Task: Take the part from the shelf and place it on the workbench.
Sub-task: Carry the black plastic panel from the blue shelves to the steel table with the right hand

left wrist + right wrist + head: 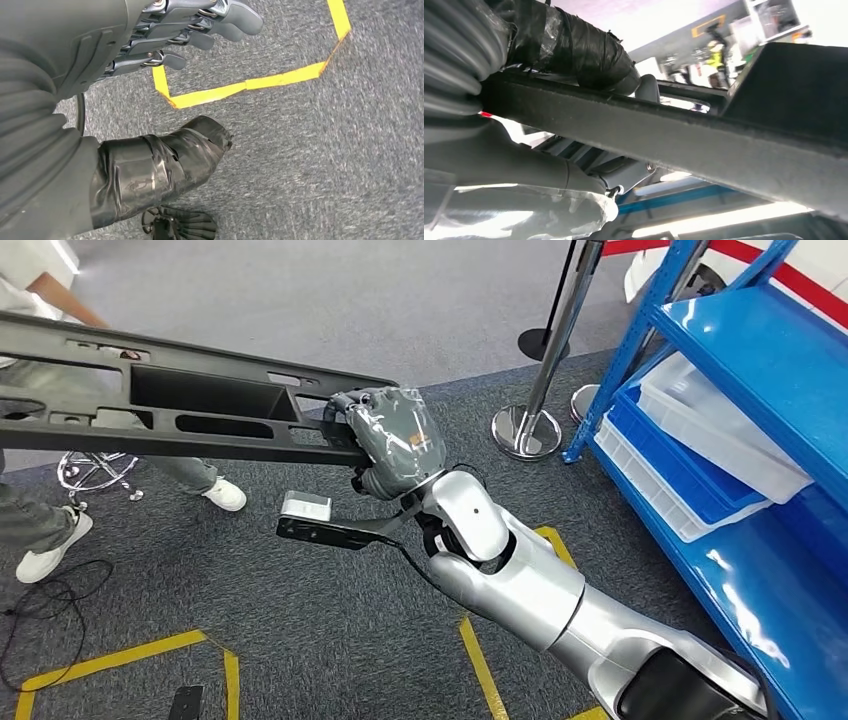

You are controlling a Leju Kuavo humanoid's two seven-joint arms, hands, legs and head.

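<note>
Above the grey carpet (330, 630), beside the blue shelf (760, 360), the right hand (385, 440) grips a long black part (170, 405) by its end, its far end tilted up. The left hand (165, 40) hangs empty, fingers spread.

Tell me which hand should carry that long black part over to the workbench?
The right hand: it already grips the long black part at its end. The left hand hangs over the carpet, holding nothing.
</note>
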